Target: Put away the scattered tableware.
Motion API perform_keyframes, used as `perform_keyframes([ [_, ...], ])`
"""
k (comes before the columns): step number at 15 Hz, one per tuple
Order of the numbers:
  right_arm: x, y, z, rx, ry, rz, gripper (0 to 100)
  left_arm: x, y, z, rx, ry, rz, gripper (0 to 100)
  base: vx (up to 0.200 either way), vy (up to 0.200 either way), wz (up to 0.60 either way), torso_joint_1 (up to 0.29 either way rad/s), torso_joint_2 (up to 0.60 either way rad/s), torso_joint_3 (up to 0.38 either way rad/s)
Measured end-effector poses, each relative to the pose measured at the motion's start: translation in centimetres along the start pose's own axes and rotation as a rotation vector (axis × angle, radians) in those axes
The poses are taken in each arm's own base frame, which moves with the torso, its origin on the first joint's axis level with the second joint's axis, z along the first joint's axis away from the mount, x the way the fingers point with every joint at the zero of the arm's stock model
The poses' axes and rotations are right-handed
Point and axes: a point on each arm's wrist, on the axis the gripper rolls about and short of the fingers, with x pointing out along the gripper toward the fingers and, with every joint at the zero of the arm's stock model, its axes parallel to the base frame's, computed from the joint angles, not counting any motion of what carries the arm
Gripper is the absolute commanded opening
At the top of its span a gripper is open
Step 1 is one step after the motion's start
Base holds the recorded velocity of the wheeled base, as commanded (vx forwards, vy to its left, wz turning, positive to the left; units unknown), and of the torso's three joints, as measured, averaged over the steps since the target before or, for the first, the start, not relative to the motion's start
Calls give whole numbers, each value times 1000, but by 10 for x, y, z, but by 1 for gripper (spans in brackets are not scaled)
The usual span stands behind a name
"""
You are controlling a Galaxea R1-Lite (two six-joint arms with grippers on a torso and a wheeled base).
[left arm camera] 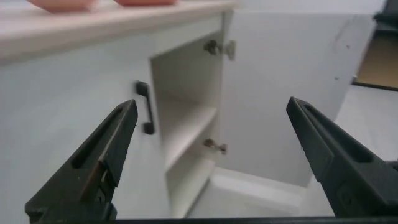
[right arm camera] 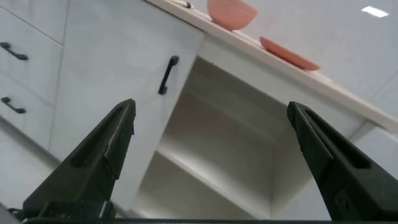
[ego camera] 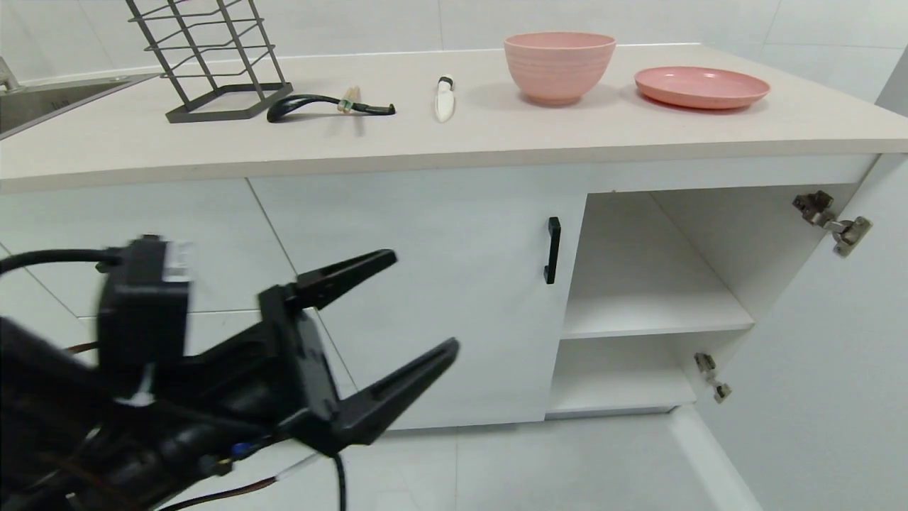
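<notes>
Left gripper [ego camera: 424,301], wide and empty at 7 o'clock, and right gripper [right arm camera: 211,109], likewise wide, could clip the counter [ego camera: 425,142] reaching the 1-o'clock bowl [ego camera: 559,65].

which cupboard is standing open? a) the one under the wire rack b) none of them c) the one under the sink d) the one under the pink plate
d: the cabinet under the pink plate is open with its shelf showing, while the door with the black handle beside it is shut

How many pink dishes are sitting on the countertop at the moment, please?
2: a pink bowl toward the back of the countertop, and a pink plate just to its right, above the open cabinet.
</notes>
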Motion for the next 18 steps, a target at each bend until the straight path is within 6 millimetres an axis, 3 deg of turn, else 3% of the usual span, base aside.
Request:
perform_keyframes([
  [2, -9, 8, -6, 28, 21, 11, 100, -44, -3, 23, 64, -29, 90, 100, 0, 0, 0, 0, 0, 0],
  [5, -18, 14, -11, 47, 51, -32, 100, -108, -25, 45, 137, -45, 227, 100, 0, 0, 0, 0, 0, 0],
  [9, -23, 17, -25, 161, 200, -181, 100, -176, -73, 33, 127, 57, 372, 100, 0, 0, 0, 0, 0, 0],
  [13, -30, 25, -48, 272, 451, -282, 100, -213, -102, -26, -32, 348, 606, 100, 0, 0, 0, 0, 0, 0],
  [18, -33, 27, -53, 295, 517, -302, 100, -222, -108, -34, 45, 312, 815, 100, 0, 0, 0, 0, 0, 0],
])
